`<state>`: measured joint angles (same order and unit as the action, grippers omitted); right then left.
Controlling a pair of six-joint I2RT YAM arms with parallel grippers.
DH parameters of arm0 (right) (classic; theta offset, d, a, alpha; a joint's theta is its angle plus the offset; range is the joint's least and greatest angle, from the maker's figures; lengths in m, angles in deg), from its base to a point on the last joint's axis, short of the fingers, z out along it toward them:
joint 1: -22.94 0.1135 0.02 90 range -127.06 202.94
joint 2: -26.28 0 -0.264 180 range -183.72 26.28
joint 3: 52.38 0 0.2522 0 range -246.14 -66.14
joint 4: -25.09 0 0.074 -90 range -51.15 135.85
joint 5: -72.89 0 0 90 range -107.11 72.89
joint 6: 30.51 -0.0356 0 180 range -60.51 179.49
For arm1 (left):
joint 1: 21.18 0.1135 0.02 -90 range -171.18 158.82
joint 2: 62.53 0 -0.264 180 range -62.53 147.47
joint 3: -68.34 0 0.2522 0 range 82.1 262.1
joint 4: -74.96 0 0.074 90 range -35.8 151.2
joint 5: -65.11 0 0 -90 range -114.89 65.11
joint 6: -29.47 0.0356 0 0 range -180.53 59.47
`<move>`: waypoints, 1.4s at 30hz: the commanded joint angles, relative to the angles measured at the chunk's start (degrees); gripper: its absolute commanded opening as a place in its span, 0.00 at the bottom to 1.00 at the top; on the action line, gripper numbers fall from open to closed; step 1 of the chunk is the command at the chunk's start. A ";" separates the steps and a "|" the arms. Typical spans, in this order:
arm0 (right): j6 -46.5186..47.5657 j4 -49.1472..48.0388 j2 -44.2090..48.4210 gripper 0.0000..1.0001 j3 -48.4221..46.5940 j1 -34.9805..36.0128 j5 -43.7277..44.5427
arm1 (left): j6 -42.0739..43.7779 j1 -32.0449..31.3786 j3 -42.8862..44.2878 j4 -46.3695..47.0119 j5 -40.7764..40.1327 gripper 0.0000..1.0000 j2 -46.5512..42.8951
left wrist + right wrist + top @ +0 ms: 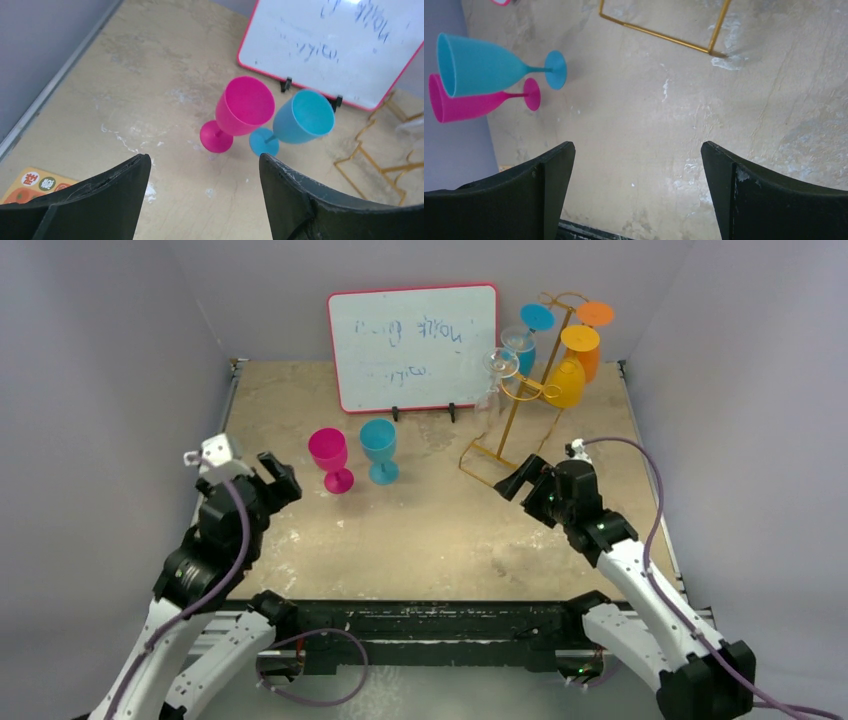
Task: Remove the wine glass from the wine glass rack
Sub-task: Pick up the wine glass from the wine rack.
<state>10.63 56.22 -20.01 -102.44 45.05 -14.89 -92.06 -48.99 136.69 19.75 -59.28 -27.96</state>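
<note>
The gold wire wine glass rack (513,412) stands at the back right of the table. Several wine glasses hang upside down from its hooks: two clear ones (498,363), a teal one (528,352), a yellow one (567,384) and an orange one (581,346). A pink wine glass (329,454) and a blue wine glass (379,447) stand upright on the table left of centre. My left gripper (282,478) is open and empty, just left of the pink glass (243,107). My right gripper (520,478) is open and empty, close to the rack's base (659,35).
A red-framed whiteboard (412,345) leans at the back centre, behind the two standing glasses. Grey walls close in the table on the left, back and right. A small printed card (37,182) lies near the left edge.
</note>
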 commanded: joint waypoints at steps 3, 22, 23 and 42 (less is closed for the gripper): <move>-9.95 -14.75 -2.46 1.00 5.33 -9.93 -15.30 | -4.53 0.19 -2.70 0.73 -11.45 0.80 -9.78; 9.60 1.74 -8.80 1.00 -10.95 -43.63 -31.19 | -10.71 0.22 -9.80 -1.57 -14.49 0.88 -8.94; 10.03 2.49 -8.19 1.00 -12.66 -43.87 -30.11 | -10.51 0.22 -9.86 -1.34 -14.18 0.88 -8.84; 0.71 -6.06 -13.66 0.94 -32.32 -43.83 -38.97 | -8.46 0.22 -9.95 0.07 -12.03 0.90 -5.21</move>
<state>14.76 55.67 -28.27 -128.90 1.29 -48.20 -101.44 -48.95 127.18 17.43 -71.37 -33.23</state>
